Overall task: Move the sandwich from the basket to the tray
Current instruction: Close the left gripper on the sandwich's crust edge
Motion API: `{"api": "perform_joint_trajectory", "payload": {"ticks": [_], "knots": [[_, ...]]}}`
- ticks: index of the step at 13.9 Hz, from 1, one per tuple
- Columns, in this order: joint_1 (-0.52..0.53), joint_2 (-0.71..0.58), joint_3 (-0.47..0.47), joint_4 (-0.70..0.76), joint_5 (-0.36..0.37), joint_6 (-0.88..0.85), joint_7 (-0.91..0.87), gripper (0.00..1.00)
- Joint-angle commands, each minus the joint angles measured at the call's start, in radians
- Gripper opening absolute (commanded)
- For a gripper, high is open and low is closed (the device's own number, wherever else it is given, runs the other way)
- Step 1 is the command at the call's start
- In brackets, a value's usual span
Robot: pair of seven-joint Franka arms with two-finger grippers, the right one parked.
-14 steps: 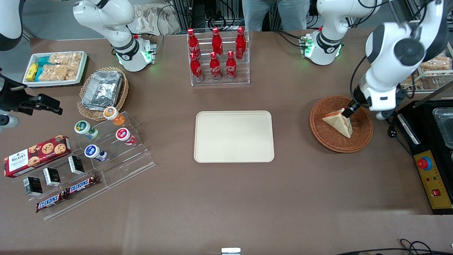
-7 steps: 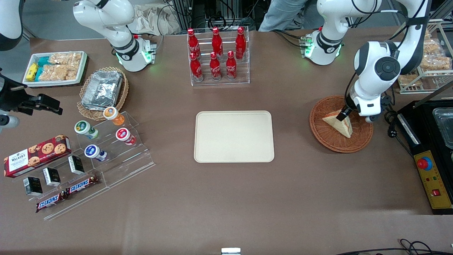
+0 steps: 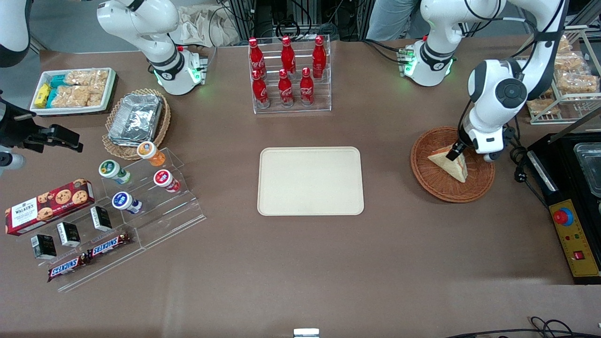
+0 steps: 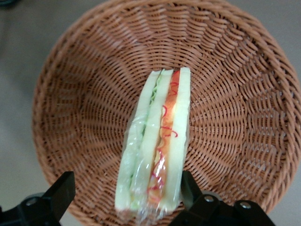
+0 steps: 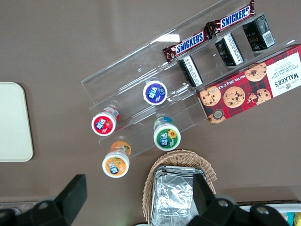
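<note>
The sandwich (image 3: 450,164), a plastic-wrapped wedge of white bread, stands on edge in the reddish-brown wicker basket (image 3: 422,174) toward the working arm's end of the table. In the left wrist view the sandwich (image 4: 157,141) shows its green and orange-red filling against the basket's weave (image 4: 225,94). My gripper (image 3: 455,152) is over the basket, open, and straddles the sandwich's upper corner. The gripper (image 4: 127,184) has one finger (image 4: 190,188) close against the bread. The other finger (image 4: 62,190) stands clear of it. The cream tray (image 3: 310,180) lies bare at the table's middle.
A rack of red cola bottles (image 3: 287,70) stands farther from the front camera than the tray. A black machine with a red button (image 3: 563,217) sits beside the basket at the table's edge. Yogurt cups, snack bars and a foil-container basket (image 3: 136,123) lie toward the parked arm's end.
The left arm has swung lower over the basket. Its gripper has shifted slightly along the sandwich's upper corner. The sandwich has not moved.
</note>
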Motion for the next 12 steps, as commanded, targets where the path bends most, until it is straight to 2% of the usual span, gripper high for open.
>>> {"api": "perform_joint_trajectory", "payload": {"ticks": [1,2,3,4,5,6,9,12], "knots": [[0.013,0.067,-0.009,-0.008,0.026,0.098,-0.021,1.00],[0.013,0.081,-0.009,-0.008,0.026,0.117,-0.021,1.00],[0.012,0.091,-0.009,-0.008,0.026,0.126,-0.021,0.92],[0.012,0.091,-0.009,-0.007,0.027,0.128,-0.021,0.60],[0.012,0.091,-0.011,-0.004,0.027,0.128,-0.018,0.15],[0.009,0.092,-0.011,0.001,0.029,0.128,-0.011,0.00],[0.002,0.019,-0.014,0.007,0.029,0.106,0.000,0.00],[-0.001,-0.188,-0.017,0.030,0.026,-0.132,0.099,0.00]]}}
